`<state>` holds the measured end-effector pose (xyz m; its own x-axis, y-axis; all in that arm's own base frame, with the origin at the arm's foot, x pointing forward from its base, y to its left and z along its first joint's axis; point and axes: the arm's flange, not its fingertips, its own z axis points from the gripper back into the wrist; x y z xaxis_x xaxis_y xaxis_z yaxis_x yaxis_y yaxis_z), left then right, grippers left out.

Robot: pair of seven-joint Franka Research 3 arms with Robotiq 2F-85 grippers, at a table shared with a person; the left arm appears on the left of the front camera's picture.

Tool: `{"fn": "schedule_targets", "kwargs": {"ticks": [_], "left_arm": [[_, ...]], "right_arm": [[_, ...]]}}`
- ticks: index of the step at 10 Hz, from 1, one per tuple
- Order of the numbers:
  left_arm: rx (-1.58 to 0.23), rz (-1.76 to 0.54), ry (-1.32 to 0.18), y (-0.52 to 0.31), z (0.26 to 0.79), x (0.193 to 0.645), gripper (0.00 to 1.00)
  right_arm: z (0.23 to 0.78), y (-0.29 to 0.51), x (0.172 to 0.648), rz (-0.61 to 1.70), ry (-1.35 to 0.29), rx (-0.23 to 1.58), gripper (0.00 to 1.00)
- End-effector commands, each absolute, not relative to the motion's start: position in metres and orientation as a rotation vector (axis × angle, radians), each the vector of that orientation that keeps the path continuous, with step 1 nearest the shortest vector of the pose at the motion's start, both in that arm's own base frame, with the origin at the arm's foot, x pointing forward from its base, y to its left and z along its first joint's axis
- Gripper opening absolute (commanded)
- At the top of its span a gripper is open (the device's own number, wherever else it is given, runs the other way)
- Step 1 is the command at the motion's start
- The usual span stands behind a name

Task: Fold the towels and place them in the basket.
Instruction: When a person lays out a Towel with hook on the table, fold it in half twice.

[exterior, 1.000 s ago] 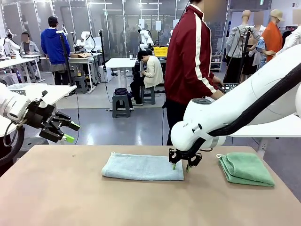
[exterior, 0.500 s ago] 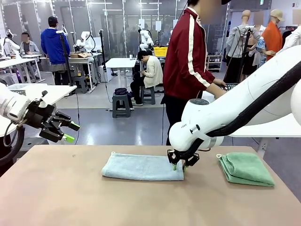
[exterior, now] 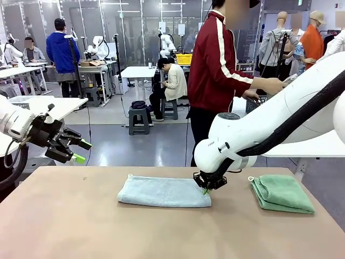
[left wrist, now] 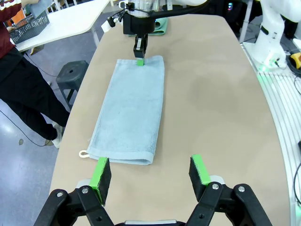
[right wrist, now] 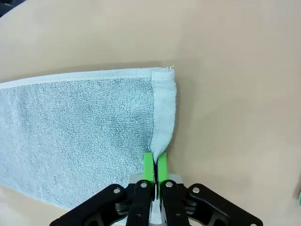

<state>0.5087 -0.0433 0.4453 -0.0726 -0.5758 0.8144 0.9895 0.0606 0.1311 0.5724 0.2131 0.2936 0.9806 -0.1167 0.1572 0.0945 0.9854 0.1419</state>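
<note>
pinching the light blue towel (right wrist: 80,127), right fingers (right wrist: 148,165) hide its hem.

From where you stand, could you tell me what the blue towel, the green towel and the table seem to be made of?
Blue towel: soft terry cloth, matte, judging by the looped pile and flat woven hem band. Green towel: seemingly the same kind of soft cloth, lying in folded layers; its weave is too far off to tell. Table: smooth matte beige top, perhaps laminate or coated board; no grain shows.
</note>
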Motion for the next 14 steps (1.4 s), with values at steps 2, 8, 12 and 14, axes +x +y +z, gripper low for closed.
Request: {"fn": "schedule_targets", "kwargs": {"ticks": [2, 8, 12, 14], "left_arm": [[-0.63, -1.437, -0.871, -0.043, 0.445, 0.509, 0.85], [-0.63, -1.437, -0.871, -0.043, 0.445, 0.509, 0.85], [-0.63, -1.437, -0.871, -0.043, 0.445, 0.509, 0.85], [-0.63, -1.437, -0.871, -0.043, 0.445, 0.509, 0.85]], "right_arm": [[0.286, 0.216, 0.574, -0.142, -0.163, 0.111, 0.0], [0.332, 0.155, 0.551, 0.058, -0.13, 0.177, 0.0], [0.37, 0.188, 0.581, 0.173, -0.125, 0.107, 0.0], [0.387, 0.228, 0.606, 0.219, -0.115, 0.081, 0.0]]}}
